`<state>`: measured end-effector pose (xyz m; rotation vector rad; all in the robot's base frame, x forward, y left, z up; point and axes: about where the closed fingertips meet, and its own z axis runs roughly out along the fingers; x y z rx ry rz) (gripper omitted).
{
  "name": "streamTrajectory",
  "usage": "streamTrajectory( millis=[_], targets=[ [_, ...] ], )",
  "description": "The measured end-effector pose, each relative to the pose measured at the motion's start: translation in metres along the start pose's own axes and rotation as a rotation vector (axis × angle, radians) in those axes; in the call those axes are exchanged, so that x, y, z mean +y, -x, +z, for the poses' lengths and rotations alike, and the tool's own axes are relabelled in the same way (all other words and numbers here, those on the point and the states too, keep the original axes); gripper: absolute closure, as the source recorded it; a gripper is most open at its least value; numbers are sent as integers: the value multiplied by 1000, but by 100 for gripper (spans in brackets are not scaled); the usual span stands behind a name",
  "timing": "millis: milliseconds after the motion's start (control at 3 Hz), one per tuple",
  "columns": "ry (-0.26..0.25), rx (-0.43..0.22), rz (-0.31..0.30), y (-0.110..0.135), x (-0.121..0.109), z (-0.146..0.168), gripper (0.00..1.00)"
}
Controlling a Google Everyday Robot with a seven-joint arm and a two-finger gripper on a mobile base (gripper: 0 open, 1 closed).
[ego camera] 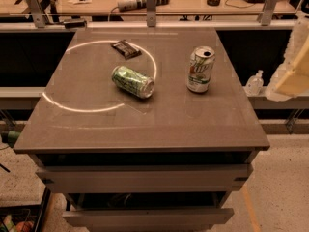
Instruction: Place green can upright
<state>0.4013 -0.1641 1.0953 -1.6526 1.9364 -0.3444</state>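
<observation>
The green can (133,81) lies on its side near the middle of the grey table top (145,127), its silver end pointing to the front right. It rests on the edge of a bright ring of light on the table. My gripper (293,64) shows as a pale blurred shape at the right edge of the view, off the table and well to the right of the can, holding nothing that I can see.
A mainly white can with green lettering (200,69) stands upright to the right of the green can. A dark flat packet (126,49) lies behind the green can. A small clear bottle (254,82) stands on a ledge right of the table. Drawers (145,178) stand partly open below.
</observation>
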Motion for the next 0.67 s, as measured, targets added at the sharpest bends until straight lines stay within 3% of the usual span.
streamTrajectory(
  millis=[667],
  targets=[
    [0,0,0,0,0,0,0]
  ],
)
